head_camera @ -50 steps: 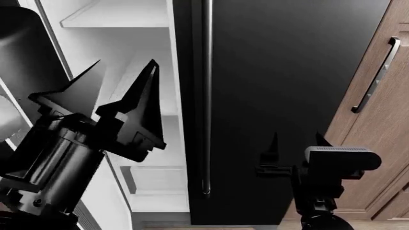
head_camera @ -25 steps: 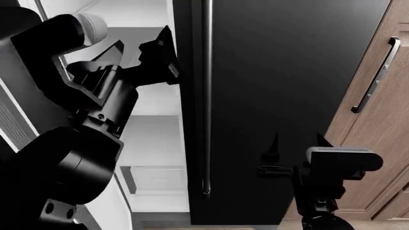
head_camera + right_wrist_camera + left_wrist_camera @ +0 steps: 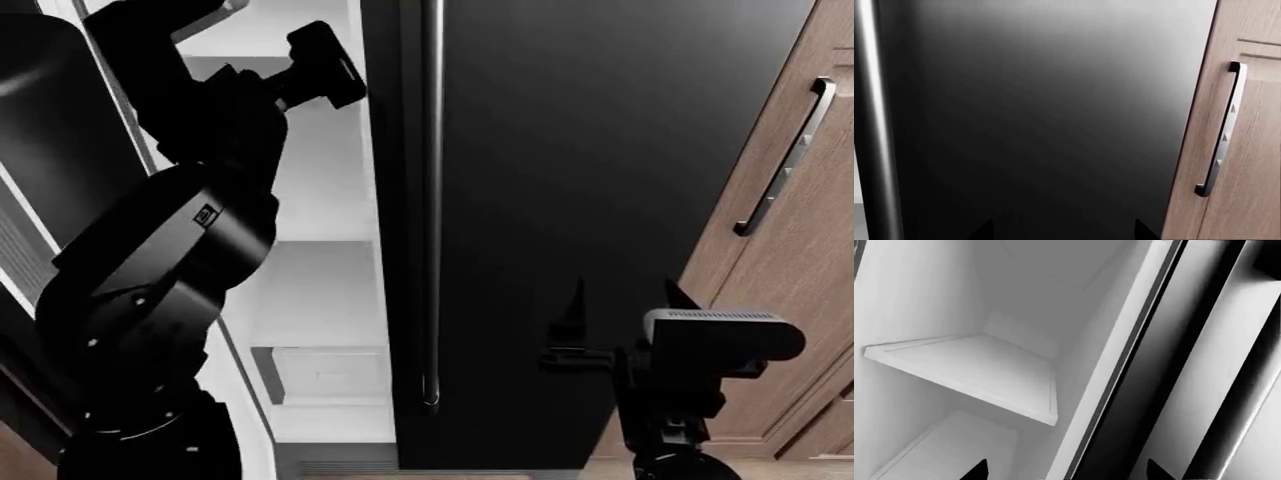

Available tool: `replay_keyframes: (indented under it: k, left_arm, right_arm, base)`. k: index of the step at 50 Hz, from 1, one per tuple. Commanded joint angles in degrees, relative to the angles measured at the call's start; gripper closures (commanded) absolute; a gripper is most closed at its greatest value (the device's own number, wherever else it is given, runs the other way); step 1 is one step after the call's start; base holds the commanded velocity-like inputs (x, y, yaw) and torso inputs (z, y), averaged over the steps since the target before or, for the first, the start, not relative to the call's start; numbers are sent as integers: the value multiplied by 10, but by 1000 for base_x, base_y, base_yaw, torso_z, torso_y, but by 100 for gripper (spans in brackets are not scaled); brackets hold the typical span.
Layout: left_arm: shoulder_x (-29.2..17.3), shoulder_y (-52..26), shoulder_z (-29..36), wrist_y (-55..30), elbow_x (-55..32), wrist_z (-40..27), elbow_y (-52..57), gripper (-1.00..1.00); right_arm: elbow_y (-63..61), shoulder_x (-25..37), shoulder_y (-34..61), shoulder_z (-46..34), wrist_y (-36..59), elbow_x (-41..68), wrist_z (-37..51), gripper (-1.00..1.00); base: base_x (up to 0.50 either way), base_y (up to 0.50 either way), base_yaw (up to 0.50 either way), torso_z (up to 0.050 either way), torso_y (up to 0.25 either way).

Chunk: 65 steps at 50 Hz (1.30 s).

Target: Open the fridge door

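Across the middle of the head view, from top edge to bottom: fridge [image 3: 587,200], glossy black, upright, long axis vertical, front turned toward the camera. Left compartment already exposed at upper left, white inside, with a shelf [image 3: 974,370] showing; right door [image 3: 1041,115] shut and flush. Likely heavy and rigid, swinging stiffly on its hinges rather than flexing; slick on the panel face, so best taken by the slim bar handle [image 3: 431,200] running vertically down the centre, gripped across its width, or pushed on a door's free edge. Up by the open compartment at upper left, left hand [image 3: 1064,472], fingertips spread wide, nothing between them. Low and right of centre, right hand [image 3: 621,295], likewise spread and empty, short of the black door and to the right of the handle. Further right, brown wood-grain cabinet [image 3: 801,330] with its own handle [image 3: 787,160].
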Motion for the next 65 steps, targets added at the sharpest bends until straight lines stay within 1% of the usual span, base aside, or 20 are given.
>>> replay_keyframes:
  k: [1, 4, 15, 26, 30, 40, 48, 60, 65]
  left_arm:
    - [-15, -47, 17, 84, 55, 21, -136, -100]
    - [-20, -53, 24, 113, 73, 28, -165, -100]
    - [-31, -81, 23, 158, 96, 35, -244, -100]
    - [-33, -97, 39, 224, 133, 58, -369, -100]
    - [-36, -91, 41, 235, 138, 58, -386, -100]
    - [-54, -75, 42, 242, 143, 55, -388, -100]
    - [-68, -83, 27, 268, 150, 47, -428, -100]
    - [-97, -103, -6, 321, 163, 25, -525, -100]
    - [-113, -99, -15, 329, 164, 21, -527, -100]
  right_arm:
    - [-2, 3, -4, 2, -3, 5, 1, -100]
    - [-1, 3, -3, 2, -2, 5, 3, -100]
    - [-2, 5, -3, 1, -3, 8, 4, -100]
    - [-3, 7, -3, 1, -4, 11, 6, -100]
    - [-3, 8, -3, 0, -4, 11, 7, -100]
    - [-5, 10, -5, 2, -5, 14, 9, -100]
    - [-5, 11, -7, 0, -8, 15, 11, -100]
    - [-3, 11, -11, 0, -14, 17, 13, -100]
    - [-4, 12, -9, -1, -13, 17, 15, -100]
  base:
    - [0, 0, 0, 0, 0]
    - [0, 0, 0, 0, 0]
    - [0, 0, 0, 0, 0]
    - [0, 0, 0, 0, 0]
    - [0, 0, 0, 0, 0]
    - [0, 0, 0, 0, 0]
    - [0, 0, 0, 0, 0]
    - [0, 0, 0, 0, 0]
    - [0, 0, 0, 0, 0]
